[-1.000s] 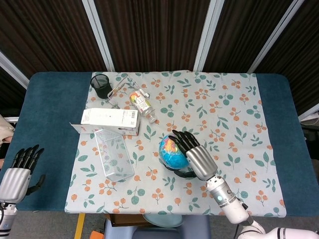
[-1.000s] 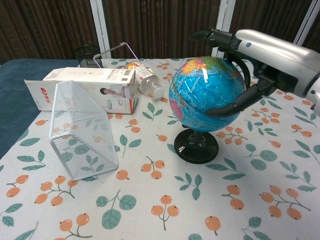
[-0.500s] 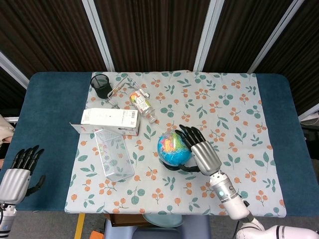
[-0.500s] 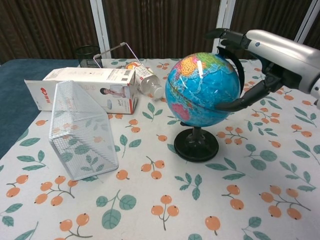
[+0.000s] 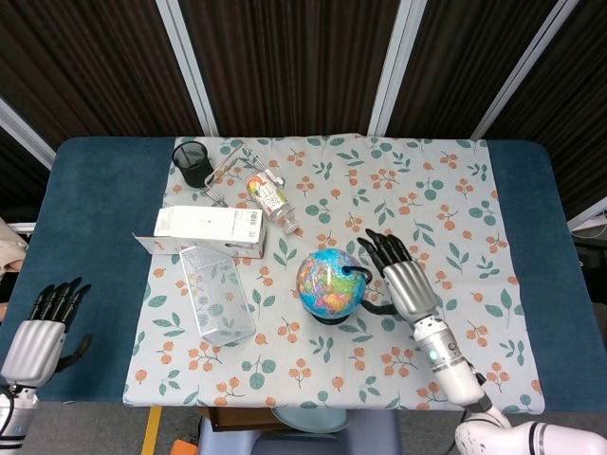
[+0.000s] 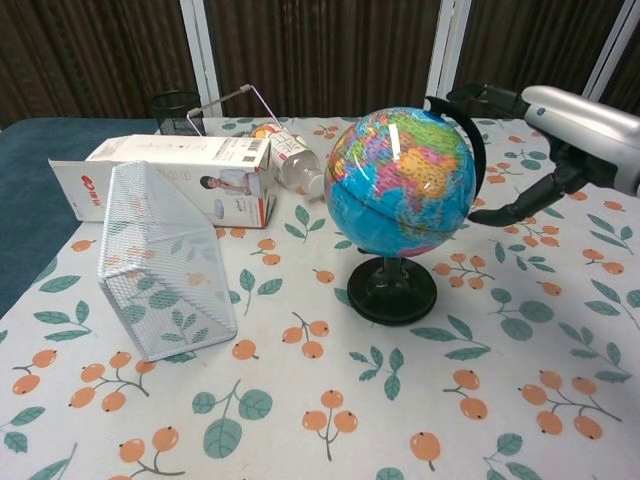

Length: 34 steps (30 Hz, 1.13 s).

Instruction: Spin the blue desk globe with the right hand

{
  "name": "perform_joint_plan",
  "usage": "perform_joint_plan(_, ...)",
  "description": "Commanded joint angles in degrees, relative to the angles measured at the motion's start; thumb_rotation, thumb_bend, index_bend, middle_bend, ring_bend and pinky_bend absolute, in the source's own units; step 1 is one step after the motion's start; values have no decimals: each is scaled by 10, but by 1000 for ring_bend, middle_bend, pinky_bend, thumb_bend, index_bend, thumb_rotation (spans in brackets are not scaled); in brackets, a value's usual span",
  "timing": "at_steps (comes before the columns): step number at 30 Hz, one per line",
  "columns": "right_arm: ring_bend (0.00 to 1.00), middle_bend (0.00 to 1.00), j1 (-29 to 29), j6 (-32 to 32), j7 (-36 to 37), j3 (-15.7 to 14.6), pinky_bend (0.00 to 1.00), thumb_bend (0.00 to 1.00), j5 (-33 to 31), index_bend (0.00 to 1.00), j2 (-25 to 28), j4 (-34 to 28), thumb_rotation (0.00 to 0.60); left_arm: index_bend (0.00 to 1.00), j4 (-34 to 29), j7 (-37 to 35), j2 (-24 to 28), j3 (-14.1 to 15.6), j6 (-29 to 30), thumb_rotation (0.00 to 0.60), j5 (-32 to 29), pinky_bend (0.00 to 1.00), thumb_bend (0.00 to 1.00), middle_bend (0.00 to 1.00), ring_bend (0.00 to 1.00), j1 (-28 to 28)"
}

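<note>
Globe (image 6: 400, 180) stands upright on its black base, near centre of table. Right hand (image 6: 560, 135) spread, just right of it, not touching. Likely light, slick plastic; brush its right side.

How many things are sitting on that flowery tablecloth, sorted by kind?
Globe: 1
Wire mesh basket: 1
Cardboard box: 1
Plastic bottle: 1
Black mesh pen cup: 1
Wire frame: 1
Total: 6
</note>
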State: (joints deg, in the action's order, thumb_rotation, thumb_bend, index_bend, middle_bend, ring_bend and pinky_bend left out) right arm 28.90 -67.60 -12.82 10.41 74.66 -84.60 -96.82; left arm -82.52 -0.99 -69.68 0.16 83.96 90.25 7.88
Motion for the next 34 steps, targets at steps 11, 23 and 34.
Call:
perform_joint_plan(11, 0, 0, -19, -20, 5, -23, 0, 249, 20, 0, 25, 11, 600, 41, 3, -5, 1, -3, 2, 600, -3, 5, 423, 0, 0, 0)
perform_joint_plan(23, 0, 0, -194, -175, 10, -162, 0, 249, 97, 0, 154, 6, 600, 41, 3, -5, 0, 0, 7, 600, 5, 6, 423, 0, 0, -1)
perform_joint_plan(34, 0, 0, -234, -212, 22, -152, 0, 249, 109, 0, 169, -2, 600, 41, 8, 4, -9, 1, -15, 600, 1, 5, 424, 0, 0, 9)
